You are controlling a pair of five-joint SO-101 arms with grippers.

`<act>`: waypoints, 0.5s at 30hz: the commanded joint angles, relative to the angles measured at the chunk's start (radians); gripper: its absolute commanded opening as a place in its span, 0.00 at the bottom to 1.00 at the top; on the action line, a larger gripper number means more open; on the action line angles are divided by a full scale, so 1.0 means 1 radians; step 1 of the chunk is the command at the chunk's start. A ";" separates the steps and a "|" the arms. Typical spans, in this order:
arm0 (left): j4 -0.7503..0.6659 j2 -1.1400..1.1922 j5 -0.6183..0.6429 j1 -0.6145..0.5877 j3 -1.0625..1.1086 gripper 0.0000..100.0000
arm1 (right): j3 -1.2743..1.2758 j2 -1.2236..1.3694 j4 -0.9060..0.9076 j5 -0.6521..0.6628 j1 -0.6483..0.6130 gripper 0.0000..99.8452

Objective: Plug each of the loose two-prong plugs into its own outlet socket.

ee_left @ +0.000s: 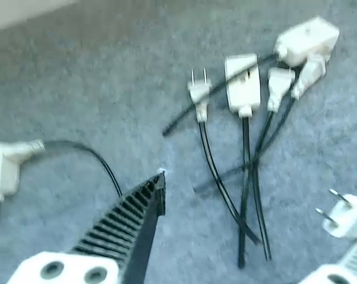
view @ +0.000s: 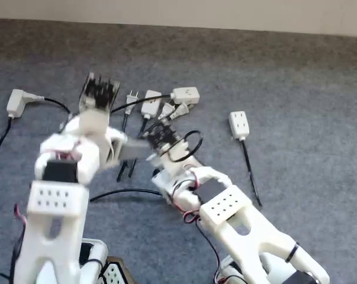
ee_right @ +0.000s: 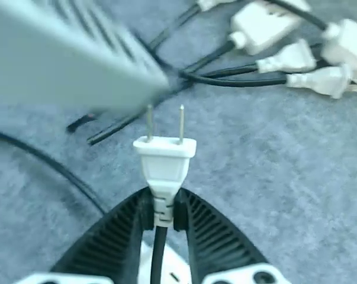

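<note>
The white two-prong plug [ee_right: 164, 160] is clamped at its neck in the right gripper [ee_right: 163, 208], prongs pointing away, just above the grey bench [ee_right: 273, 177]. Nearby lie another loose plug [view: 132, 96] and an outlet socket [view: 186, 94]. The left gripper [view: 101, 86] hangs open.

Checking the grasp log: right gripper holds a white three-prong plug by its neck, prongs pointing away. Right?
No: the plug in the right gripper has two prongs, not three, per the right wrist view. The rest stands.
</note>
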 commanded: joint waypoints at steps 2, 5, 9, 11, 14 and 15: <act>-0.040 -0.220 0.064 -0.016 0.232 0.48 | -0.010 -0.024 0.022 -0.009 -0.068 0.01; -0.041 -0.282 0.091 -0.015 0.292 0.48 | -0.010 -0.111 0.087 -0.011 -0.084 0.01; -0.098 -0.318 0.092 -0.016 0.371 0.48 | -0.018 -0.289 0.220 -0.025 -0.084 0.01; -0.133 -0.318 0.091 -0.016 0.401 0.48 | -0.024 -0.360 0.283 -0.032 -0.084 0.01; -0.141 -0.318 0.091 -0.016 0.412 0.48 | -0.051 -0.418 0.346 -0.031 -0.084 0.01; -0.141 -0.317 0.091 -0.013 0.414 0.48 | -0.067 -0.418 0.363 -0.029 -0.084 0.01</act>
